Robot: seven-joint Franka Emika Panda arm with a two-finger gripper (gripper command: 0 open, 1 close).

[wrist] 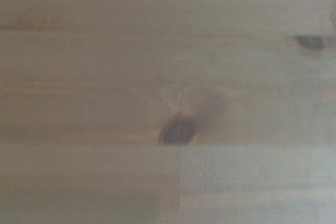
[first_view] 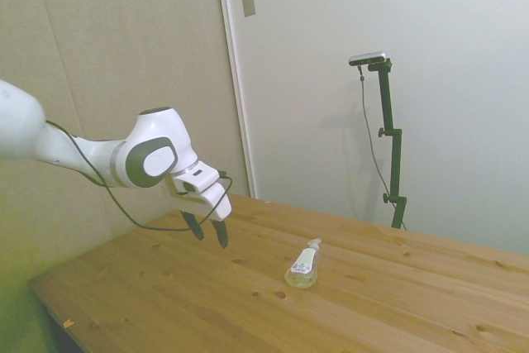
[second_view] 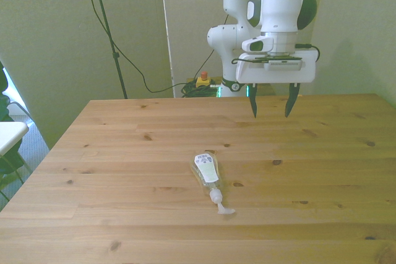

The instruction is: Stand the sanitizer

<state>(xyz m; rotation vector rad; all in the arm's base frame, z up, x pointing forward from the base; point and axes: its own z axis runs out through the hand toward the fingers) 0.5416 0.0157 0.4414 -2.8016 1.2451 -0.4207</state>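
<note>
The sanitizer [second_view: 208, 177] [first_view: 303, 264] lies on its side on the wooden table, a small clear bottle of pale yellow liquid with a white label and a white pump top that points toward the near edge in the front view. My gripper [second_view: 271, 115] [first_view: 210, 235] hangs open above the table, farther back and toward the front view's right of the bottle, well apart from it. Nothing is between its fingers. The wrist view shows only blurred wood grain with a dark knot [wrist: 177, 130].
The wooden table [second_view: 124, 153] spreads wide around the bottle. A white surface edge [second_view: 9, 135] stands off the table at the front view's left. Cables and a red button box [second_view: 202, 80] lie by the arm's base behind the table.
</note>
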